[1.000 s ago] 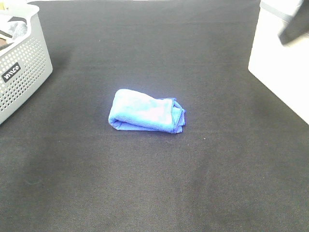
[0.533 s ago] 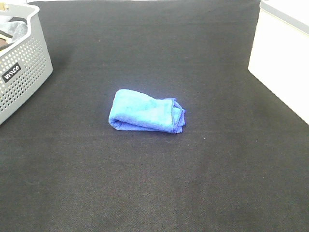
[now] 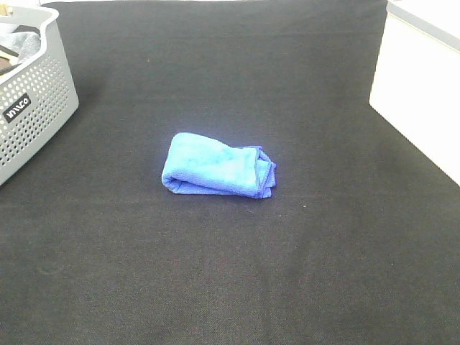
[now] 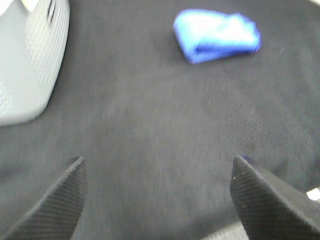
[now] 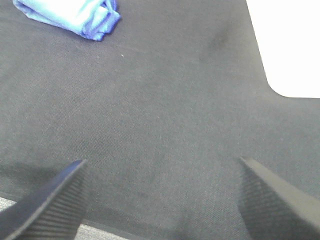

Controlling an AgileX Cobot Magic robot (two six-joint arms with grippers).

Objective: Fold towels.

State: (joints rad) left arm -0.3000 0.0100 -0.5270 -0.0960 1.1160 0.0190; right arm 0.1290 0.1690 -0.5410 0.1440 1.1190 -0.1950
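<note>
A bright blue towel (image 3: 218, 164) lies folded into a small bundle in the middle of the black cloth-covered table (image 3: 230, 273). It also shows in the left wrist view as the towel (image 4: 217, 35) and in the right wrist view as the towel (image 5: 70, 17), far from both sets of fingers. My left gripper (image 4: 159, 200) is open over bare cloth with nothing between its fingers. My right gripper (image 5: 165, 200) is open too, over bare cloth near the table's front edge. Neither arm shows in the exterior high view.
A grey perforated basket (image 3: 32, 100) with cloth inside stands at the back left, also seen as the basket (image 4: 30, 60) in the left wrist view. A white box (image 3: 420, 93) sits at the right edge, visible as the white box (image 5: 287, 45) too.
A dark arm part seen at the top right corner one second ago has left the view. The towel has not moved.
</note>
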